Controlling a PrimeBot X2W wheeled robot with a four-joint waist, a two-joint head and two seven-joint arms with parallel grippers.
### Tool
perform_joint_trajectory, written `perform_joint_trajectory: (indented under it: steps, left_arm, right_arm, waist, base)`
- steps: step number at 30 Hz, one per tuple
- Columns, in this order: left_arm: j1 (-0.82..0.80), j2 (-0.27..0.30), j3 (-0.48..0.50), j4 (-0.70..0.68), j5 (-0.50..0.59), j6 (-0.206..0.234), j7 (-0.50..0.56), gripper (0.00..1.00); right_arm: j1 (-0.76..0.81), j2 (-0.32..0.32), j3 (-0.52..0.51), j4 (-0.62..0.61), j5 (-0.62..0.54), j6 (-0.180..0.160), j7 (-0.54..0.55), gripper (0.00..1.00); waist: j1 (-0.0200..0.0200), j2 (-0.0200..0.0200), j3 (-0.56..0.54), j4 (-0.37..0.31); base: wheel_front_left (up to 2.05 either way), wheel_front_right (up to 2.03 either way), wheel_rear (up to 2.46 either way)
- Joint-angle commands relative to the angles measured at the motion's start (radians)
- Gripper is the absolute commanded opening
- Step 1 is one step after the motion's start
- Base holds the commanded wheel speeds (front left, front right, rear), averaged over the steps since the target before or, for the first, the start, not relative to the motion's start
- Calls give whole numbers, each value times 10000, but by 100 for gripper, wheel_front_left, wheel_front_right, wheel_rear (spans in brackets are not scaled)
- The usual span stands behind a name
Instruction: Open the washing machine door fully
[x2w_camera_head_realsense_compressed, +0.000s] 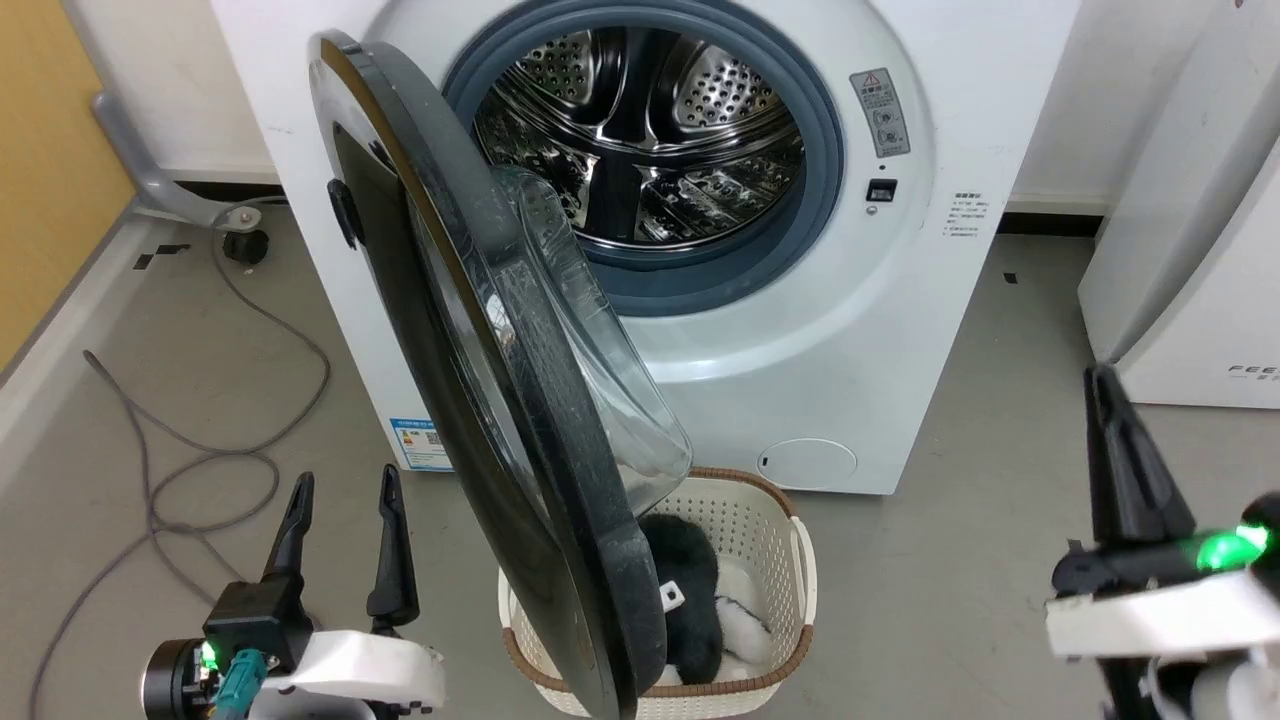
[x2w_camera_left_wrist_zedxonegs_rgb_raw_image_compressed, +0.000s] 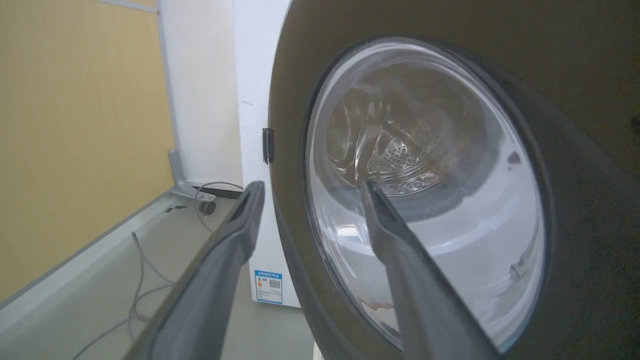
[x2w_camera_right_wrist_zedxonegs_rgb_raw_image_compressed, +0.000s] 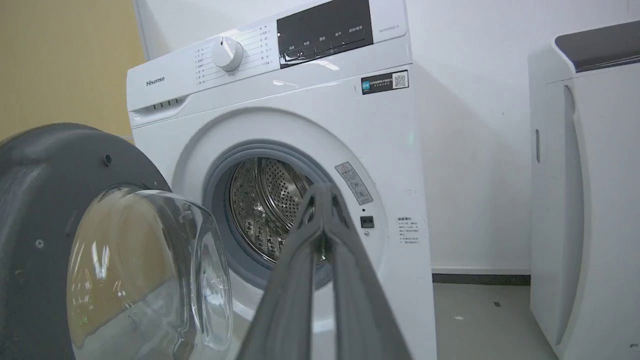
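The white washing machine (x2w_camera_head_realsense_compressed: 880, 320) stands in front of me with its steel drum (x2w_camera_head_realsense_compressed: 640, 130) exposed. Its door (x2w_camera_head_realsense_compressed: 480, 400), black-rimmed with a clear glass bowl, hangs swung out on the left hinge, roughly edge-on to my head view. My left gripper (x2w_camera_head_realsense_compressed: 345, 490) is open low on the left, on the door's outer side and apart from it; in the left wrist view its fingers (x2w_camera_left_wrist_zedxonegs_rgb_raw_image_compressed: 240, 235) straddle the door rim (x2w_camera_left_wrist_zedxonegs_rgb_raw_image_compressed: 290, 210). My right gripper (x2w_camera_head_realsense_compressed: 1100, 385) is shut and empty at the lower right, and in its wrist view the gripper (x2w_camera_right_wrist_zedxonegs_rgb_raw_image_compressed: 322, 192) points at the drum opening.
A white basket (x2w_camera_head_realsense_compressed: 770, 530) with dark and white laundry sits on the floor under the door. Grey cables (x2w_camera_head_realsense_compressed: 200, 440) lie on the left floor by a yellow wall. A white appliance (x2w_camera_head_realsense_compressed: 1200, 250) stands to the right.
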Motion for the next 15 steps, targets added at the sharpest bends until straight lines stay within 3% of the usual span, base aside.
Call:
perform_joint_trajectory:
  steps: [1, 3, 6, 14, 15]
  left_arm:
    - [194, 16, 21, -36, 81, 25, -44, 100]
    - [212, 16, 27, -46, 92, 40, -44, 100]
    - [228, 16, 18, -53, 96, 48, -44, 100]
    - [244, 16, -35, -17, 103, 73, -44, 100]
    - [245, 16, -39, -13, 101, 76, -44, 100]
  right_arm:
    - [430, 358, -225, -130, -583, 8, -40, 0]
    - [699, 564, -484, -217, -1472, 8, -41, 0]
    - [1106, 994, -867, -137, -1863, 8, -41, 0]
    - [2044, 1297, -1094, 397, -3207, 8, -42, 0]
    - [2116, 1335, -1133, 434, -3297, 8, -42, 25]
  waist:
    - [-1, 0, -11, -3]
    - [-1, 0, -25, -4]
    - [-1, 0, -48, 10]
    - [-1, 0, -87, 44]
    - [-1, 0, -88, 48]
  base:
    - [0, 0, 0]
    - [0, 0, 0]
    - [0, 0, 0]
    - [0, 0, 0]
    - [0, 0, 0]
